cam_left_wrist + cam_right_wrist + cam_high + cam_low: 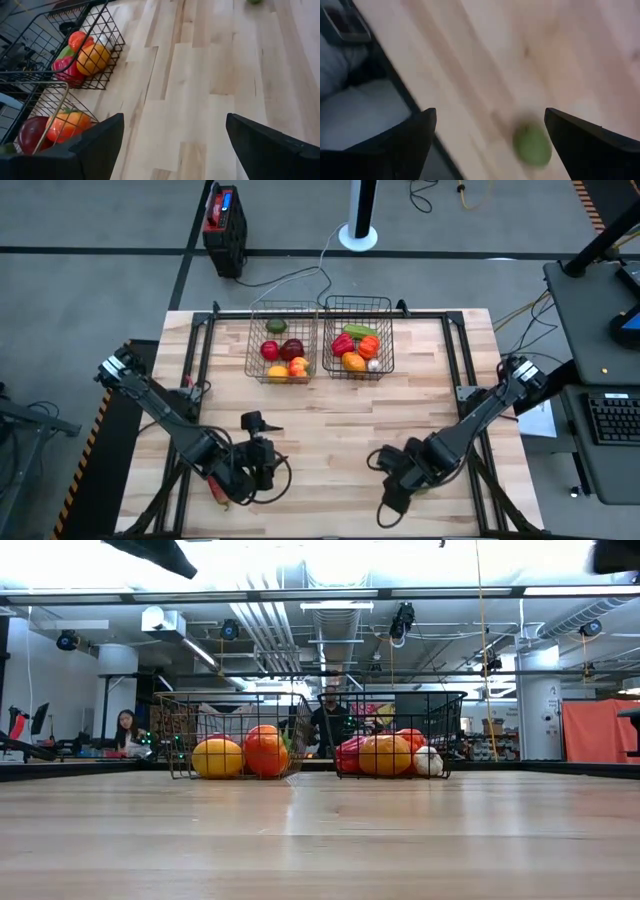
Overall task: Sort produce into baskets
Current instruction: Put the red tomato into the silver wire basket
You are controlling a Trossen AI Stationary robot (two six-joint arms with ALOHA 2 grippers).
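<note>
Two dark wire baskets stand side by side at the table's far middle, the left basket (283,340) and the right basket (358,338). Both hold red, orange, yellow and green produce (265,752); a white garlic bulb (428,761) lies in the right one. A small green fruit (532,145) lies on the bare wood near the table's edge. My right gripper (490,115) hangs open above it, fingers pointing steeply down. My left gripper (173,120) is open over the near left of the table (258,465), facing right across it, with nothing between its fingers.
A black and red box (224,220) sits on the floor beyond the far edge. Bare wood lies between the grippers and the baskets. People (127,730) show in the room behind.
</note>
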